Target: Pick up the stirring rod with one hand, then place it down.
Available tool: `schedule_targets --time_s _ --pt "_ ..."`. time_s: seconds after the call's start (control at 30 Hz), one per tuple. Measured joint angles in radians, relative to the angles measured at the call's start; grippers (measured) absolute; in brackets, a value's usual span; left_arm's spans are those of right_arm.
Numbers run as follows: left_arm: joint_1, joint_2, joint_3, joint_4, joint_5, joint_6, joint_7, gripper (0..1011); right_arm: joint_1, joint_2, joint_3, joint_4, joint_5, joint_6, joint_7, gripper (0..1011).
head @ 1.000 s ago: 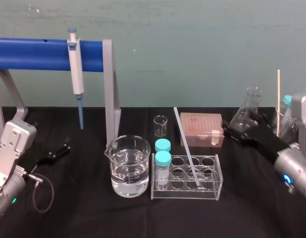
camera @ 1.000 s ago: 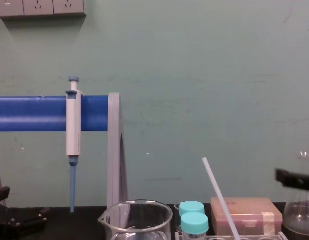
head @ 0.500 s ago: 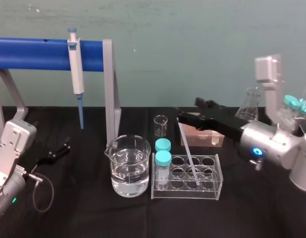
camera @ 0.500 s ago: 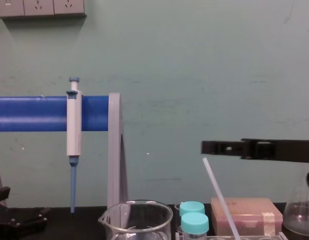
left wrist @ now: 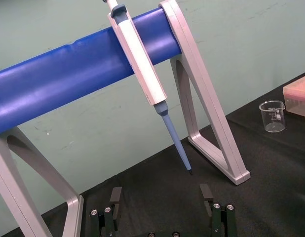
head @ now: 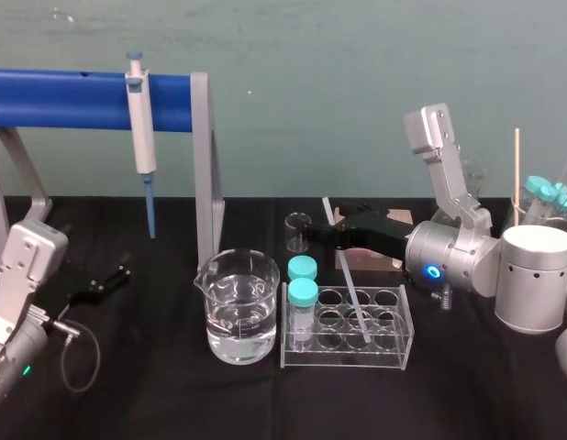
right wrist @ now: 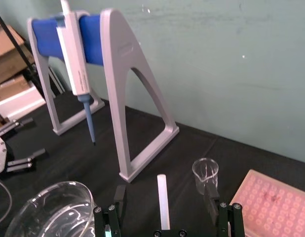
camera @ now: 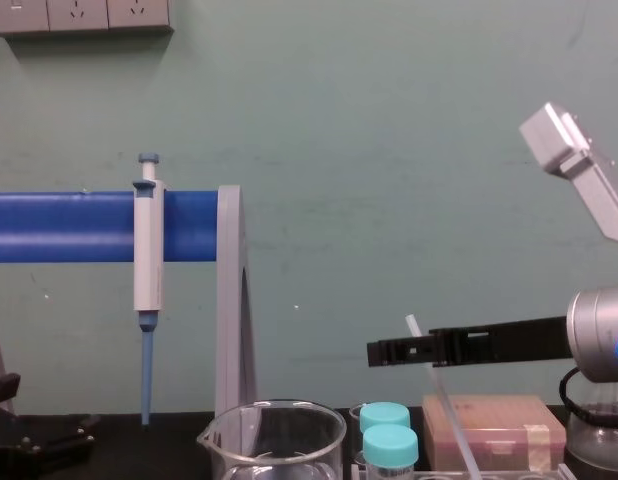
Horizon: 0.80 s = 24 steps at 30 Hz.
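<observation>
The stirring rod (head: 351,293) is a thin white translucent stick leaning in the clear tube rack (head: 405,321), with its upper end tilted back and left. My right gripper (head: 322,235) reaches in from the right at the rod's upper part. In the right wrist view the rod (right wrist: 163,210) lies between the two black fingers (right wrist: 119,193), which stand apart and open without touching it. From the chest view the right gripper (camera: 389,350) is level with the rod's (camera: 447,405) top. My left gripper (left wrist: 161,195) is parked low at the left, open, with nothing between its fingers.
A water-filled beaker (head: 236,307) and two teal-capped vials (head: 302,293) stand left of the rod. A small empty beaker (head: 298,232) and a pink tip box (right wrist: 276,202) lie behind. The pipette (head: 139,128) hangs on the blue stand (head: 72,99). Flasks stand far right.
My right arm has swung in from the far right toward the middle, and its open jaws now straddle the rod's upper part. The rod and the left arm have not moved.
</observation>
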Motion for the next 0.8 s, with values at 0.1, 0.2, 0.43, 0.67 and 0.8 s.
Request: schedule_targets --time_s 0.1,0.2,0.43,0.67,0.8 --pt "0.0 0.0 0.0 0.0 0.0 0.0 0.0 1000 0.003 -0.003 -0.007 0.009 -0.008 0.012 0.001 1000" --pt "0.0 0.0 0.0 0.0 0.0 0.0 0.0 1000 0.003 -0.001 -0.013 0.01 -0.018 0.021 0.007 1000" --pt "0.0 0.0 0.0 0.0 0.0 0.0 0.0 1000 0.0 0.007 -0.022 0.007 -0.036 0.025 0.014 1000" --pt "0.0 0.0 0.0 0.0 0.0 0.0 0.0 1000 0.0 0.005 -0.02 0.007 -0.034 0.024 0.013 1000" --pt "0.0 0.0 0.0 0.0 0.0 0.0 0.0 1000 0.0 0.005 -0.019 0.007 -0.031 0.024 0.013 928"
